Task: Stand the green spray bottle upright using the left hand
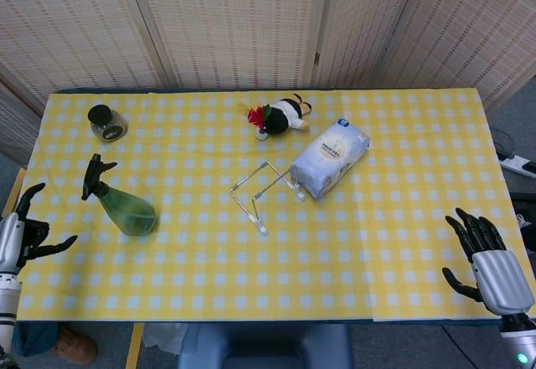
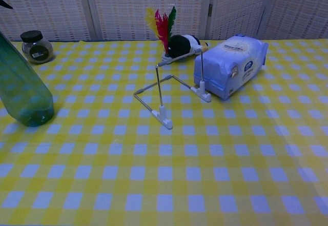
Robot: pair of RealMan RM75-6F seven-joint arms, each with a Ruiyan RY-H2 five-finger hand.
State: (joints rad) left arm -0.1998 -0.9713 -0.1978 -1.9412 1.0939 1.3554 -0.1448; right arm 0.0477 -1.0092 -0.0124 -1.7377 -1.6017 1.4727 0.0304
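Looking down from the head camera, I see the bottle (image 1: 126,207) standing on the table's (image 1: 276,277) left side, nozzle up. My left hand (image 1: 21,235) sits empty, fingers spread, just off the left edge, about as far out as the open right hand (image 1: 490,260). Chest view shows the bottle (image 2: 23,87) upright; the jar (image 2: 36,46) stands capped behind it.

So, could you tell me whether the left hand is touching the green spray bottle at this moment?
Apart. The head view shows the left hand at the table's left edge, fingers spread, with bare yellow checked cloth between it and the green spray bottle.
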